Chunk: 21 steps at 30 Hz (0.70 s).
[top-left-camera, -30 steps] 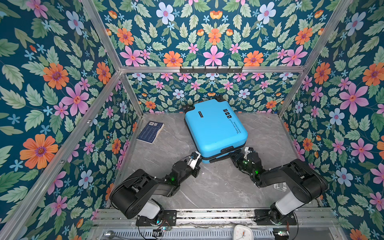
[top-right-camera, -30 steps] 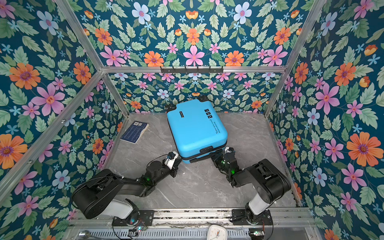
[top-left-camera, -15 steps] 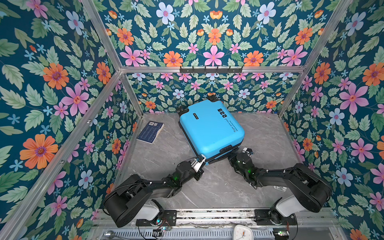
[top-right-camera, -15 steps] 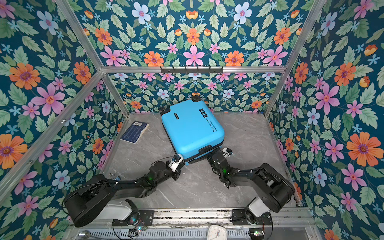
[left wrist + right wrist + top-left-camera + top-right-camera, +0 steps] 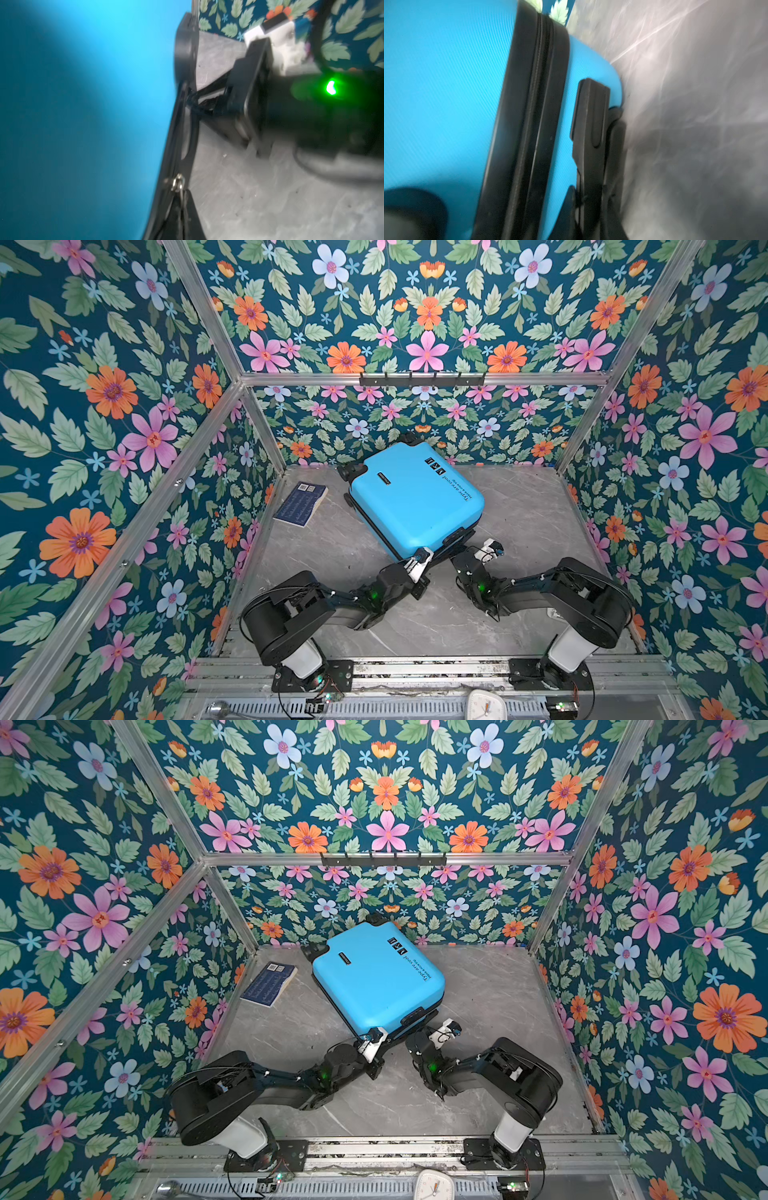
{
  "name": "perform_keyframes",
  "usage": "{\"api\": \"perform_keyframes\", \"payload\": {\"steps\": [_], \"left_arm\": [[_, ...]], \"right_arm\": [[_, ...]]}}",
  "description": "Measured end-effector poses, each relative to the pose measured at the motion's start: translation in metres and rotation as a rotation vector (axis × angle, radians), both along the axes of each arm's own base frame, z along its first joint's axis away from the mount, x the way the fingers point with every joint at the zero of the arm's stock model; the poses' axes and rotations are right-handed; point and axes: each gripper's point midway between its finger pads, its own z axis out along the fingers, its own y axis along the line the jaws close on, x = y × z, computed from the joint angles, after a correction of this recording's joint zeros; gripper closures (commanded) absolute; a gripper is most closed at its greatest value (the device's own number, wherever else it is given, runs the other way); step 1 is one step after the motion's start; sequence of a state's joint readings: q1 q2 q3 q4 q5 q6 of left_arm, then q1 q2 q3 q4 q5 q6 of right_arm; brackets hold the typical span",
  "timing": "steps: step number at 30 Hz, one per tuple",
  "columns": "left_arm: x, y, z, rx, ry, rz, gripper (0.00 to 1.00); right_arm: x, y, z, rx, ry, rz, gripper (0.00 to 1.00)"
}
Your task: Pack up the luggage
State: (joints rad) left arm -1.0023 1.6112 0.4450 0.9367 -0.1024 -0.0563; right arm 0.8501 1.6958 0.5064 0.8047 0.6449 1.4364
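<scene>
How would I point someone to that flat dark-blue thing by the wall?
On the grey table, find the big bright-blue luggage. Left of it in both top views, near the flowered wall, lies the dark-blue item: thin, flat, far smaller.

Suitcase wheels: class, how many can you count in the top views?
2. One wheel at the luggage's far left corner, another at its farthest corner; more may be hidden underneath.

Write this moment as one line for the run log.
luggage closed, lying flat | left gripper shut on zipper pull | right gripper at luggage edge, grip unclear
</scene>
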Motion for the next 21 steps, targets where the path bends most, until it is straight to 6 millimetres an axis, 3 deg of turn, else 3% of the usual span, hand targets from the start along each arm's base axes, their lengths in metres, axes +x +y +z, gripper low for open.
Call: {"api": "perform_keyframes", "payload": {"steps": [11,13,15,18,21], "left_arm": [[0.007,0.005,0.001,-0.014,0.011,0.117,1.00],[0.006,0.009,0.001,-0.015,0.012,0.120,1.00],[0.006,0.012,0.001,-0.012,0.007,0.129,1.00],[0.005,0.017,0.003,-0.008,-0.006,0.136,1.00],[0.004,0.022,0.003,-0.005,-0.015,0.145,1.00]], "right_arm": [[-0.013,0.005,0.001,0.019,-0.037,0.019,1.00],[-0.015,0.006,0.002,0.018,-0.035,0.051,0.73],[-0.016,0.008,0.002,0.017,-0.018,0.109,0.57],[-0.028,0.026,0.009,0.027,0.028,0.291,0.52],[-0.029,0.015,0.022,-0.010,0.045,0.335,0.52]]}}
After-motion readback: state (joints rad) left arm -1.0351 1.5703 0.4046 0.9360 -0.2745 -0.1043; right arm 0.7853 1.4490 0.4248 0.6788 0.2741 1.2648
